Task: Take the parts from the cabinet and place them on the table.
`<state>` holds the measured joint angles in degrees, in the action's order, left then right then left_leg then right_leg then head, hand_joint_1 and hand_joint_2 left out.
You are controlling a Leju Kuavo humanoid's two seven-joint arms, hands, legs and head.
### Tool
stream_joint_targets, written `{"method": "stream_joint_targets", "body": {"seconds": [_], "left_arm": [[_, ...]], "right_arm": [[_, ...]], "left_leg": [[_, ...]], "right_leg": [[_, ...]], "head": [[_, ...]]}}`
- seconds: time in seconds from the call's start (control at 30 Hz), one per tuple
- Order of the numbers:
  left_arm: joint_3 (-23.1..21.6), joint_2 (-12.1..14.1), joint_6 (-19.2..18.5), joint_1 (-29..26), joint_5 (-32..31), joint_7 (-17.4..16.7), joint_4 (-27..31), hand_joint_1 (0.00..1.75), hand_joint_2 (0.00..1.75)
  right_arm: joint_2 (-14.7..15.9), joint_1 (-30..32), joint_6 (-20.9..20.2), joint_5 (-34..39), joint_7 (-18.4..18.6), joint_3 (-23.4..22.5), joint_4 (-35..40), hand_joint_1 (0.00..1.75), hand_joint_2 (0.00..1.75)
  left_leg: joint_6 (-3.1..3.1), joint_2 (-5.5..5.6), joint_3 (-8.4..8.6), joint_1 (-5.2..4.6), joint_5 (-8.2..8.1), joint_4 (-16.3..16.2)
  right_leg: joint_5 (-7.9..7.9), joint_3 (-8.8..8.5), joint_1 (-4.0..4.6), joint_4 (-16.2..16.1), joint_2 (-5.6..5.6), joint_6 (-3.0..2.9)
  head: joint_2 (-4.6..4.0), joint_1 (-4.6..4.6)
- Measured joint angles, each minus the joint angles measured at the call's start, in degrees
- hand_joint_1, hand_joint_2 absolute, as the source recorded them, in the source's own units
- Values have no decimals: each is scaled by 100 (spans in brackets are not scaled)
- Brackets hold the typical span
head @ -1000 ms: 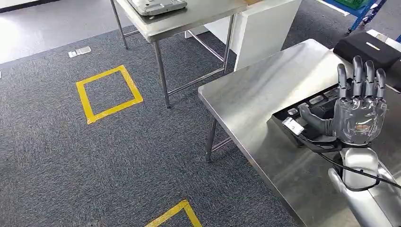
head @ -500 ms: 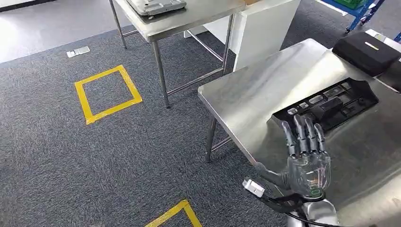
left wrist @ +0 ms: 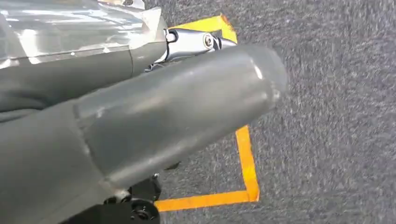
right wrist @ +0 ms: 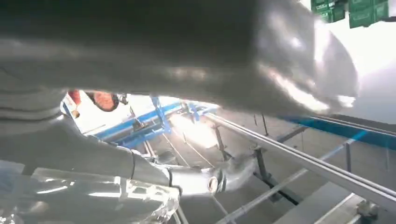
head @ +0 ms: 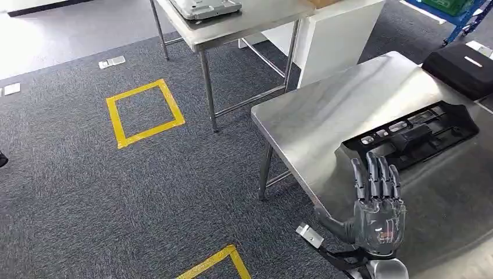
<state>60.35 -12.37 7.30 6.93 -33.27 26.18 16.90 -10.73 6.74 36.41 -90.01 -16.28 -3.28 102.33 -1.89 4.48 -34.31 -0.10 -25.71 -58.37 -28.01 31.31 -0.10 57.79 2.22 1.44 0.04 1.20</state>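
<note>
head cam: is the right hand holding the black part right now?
No. The right hand is empty with fingers spread, and the black part lies on the steel table.

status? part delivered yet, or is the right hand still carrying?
Done: one black plastic part lies flat on the steel table. In hand: nothing; the right hand is raised near the table's edge, fingers straight, apart from the part. Left: any further cabinet parts; cabinet unseen.

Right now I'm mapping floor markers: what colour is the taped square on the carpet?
Yellow tape square on dark grey carpet; clearest in the head view.
</note>
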Motion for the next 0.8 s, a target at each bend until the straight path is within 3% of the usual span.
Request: {"method": "stream_joint_targets", "body": {"seconds": [0.03,0.07,0.1,0.13,0.2,0.23,0.27,0.33,0.37,0.4,0.43,0.47,0.53,0.57,0.6,0.63,0.67,0.7,0.73,0.77,0.8], "left_arm": [[9,2,2,-1,-2,0,2,0,0],[15,15,4,-3,-4,2,13,0,0],[17,13,9,-1,-4,4,13,0,0],[20,13,9,2,-4,4,15,0,0],[20,13,9,-3,-20,4,15,0,0],[22,15,9,-11,-20,4,15,0,0],[22,18,9,-17,-20,4,15,0,0],[26,31,13,-15,-20,4,33,0,0],[26,33,18,-13,-20,7,42,0,0],[26,15,63,3,-22,24,44,0,0],[26,7,90,12,-28,39,48,0,0],[26,7,125,11,-28,70,61,0,0],[37,18,103,4,-28,101,85,0,0],[48,17,26,0,-28,98,101,0,0],[50,20,-80,-1,-26,98,105,0,0],[50,26,-174,6,-9,96,109,0,0],[59,26,-279,12,26,96,111,0,0],[65,24,-343,10,33,96,112,0,0],[72,22,-385,6,33,94,111,0,0],[76,13,-415,-8,31,92,111,0,0],[83,0,-441,-12,31,92,111,0,0]], "right_arm": [[-22,-3,0,0,0,0,2,0,0],[-44,-1,0,0,-2,-7,2,0,0],[-63,3,0,0,-2,-11,4,0,0],[-74,6,0,0,0,-13,4,0,0],[-85,9,0,-2,-4,-24,4,0,0],[-94,15,0,-2,-7,-26,4,0,0],[-96,15,0,-2,-7,-26,4,0,0],[-103,14,0,-2,-7,-33,4,0,0],[-109,14,0,-2,-7,-37,4,0,0],[-111,14,0,-2,-9,-41,4,0,0],[-109,19,0,-2,-11,-48,4,0,0],[-111,15,0,-2,-35,-50,4,0,0],[-133,15,0,-2,-89,-55,4,0,0],[-149,12,0,-2,-133,-59,4,0,0],[-159,12,0,-2,-183,-61,2,0,0],[-164,18,0,0,-214,-65,2,0,0],[-166,34,0,0,-234,-77,-7,0,0],[-166,48,0,0,-249,-76,-20,0,0],[-162,55,0,0,-282,-83,-26,0,0],[-166,69,0,0,-302,-85,-28,0,0],[-170,80,0,0,-323,-85,-28,0,0]], "left_leg": [[40,27,-23,-1,5,-13],[49,-121,-52,14,-67,-109],[77,-273,-150,10,-254,-331],[112,-343,-360,32,-514,-774],[169,-376,-809,72,-885,-1673],[197,-393,-910,97,-893,-1867],[221,-418,-867,127,-779,-1769],[258,-523,-429,182,-337,-927],[278,-703,-113,198,-135,-373],[275,-959,31,176,-151,-79],[213,-870,38,166,-113,-65],[170,-798,17,133,-124,-78],[81,-656,-8,68,-102,-55],[6,-596,35,97,-52,-13],[-22,-540,28,95,-37,-1],[-56,-488,18,96,-31,-1],[-84,-415,9,89,-22,-1],[-95,-337,-1,80,-18,-2],[-101,-254,-5,64,-14,-2],[-104,-171,-3,51,-12,-4],[-104,-93,0,45,-11,-5]], "right_leg": [[47,-36,-68,-54,-60,-66],[72,-52,-94,-81,-117,-97],[71,-57,-94,-86,-164,-156],[64,-58,-78,-86,-231,-192],[58,-44,-68,-85,-359,-200],[56,-42,-68,-84,-426,-198],[54,-45,-69,-83,-482,-197],[35,-56,-85,-79,-597,-176],[12,-72,-90,-70,-650,-140],[-13,-78,-31,-53,-698,-96],[-46,-49,7,-39,-727,-53],[-43,-95,-8,-51,-772,-16],[-39,-142,13,-79,-903,73],[-80,-113,-25,-54,-841,118],[-205,-49,-55,128,-585,109],[-397,100,-66,481,-411,69],[-627,352,-71,1016,-319,42],[-787,585,-67,1474,-279,37],[-849,743,-54,1776,-252,62],[-806,767,-51,1790,-237,90],[-683,682,-52,1591,-231,120]], "head": [[0,-2],[0,-2],[0,-18],[0,-27],[0,-24],[0,-22],[0,-26],[0,-28],[0,-33],[0,-35],[0,-20],[0,15],[0,2],[0,7],[0,22],[0,17],[0,28],[0,17],[0,26],[0,15],[0,20]]}}
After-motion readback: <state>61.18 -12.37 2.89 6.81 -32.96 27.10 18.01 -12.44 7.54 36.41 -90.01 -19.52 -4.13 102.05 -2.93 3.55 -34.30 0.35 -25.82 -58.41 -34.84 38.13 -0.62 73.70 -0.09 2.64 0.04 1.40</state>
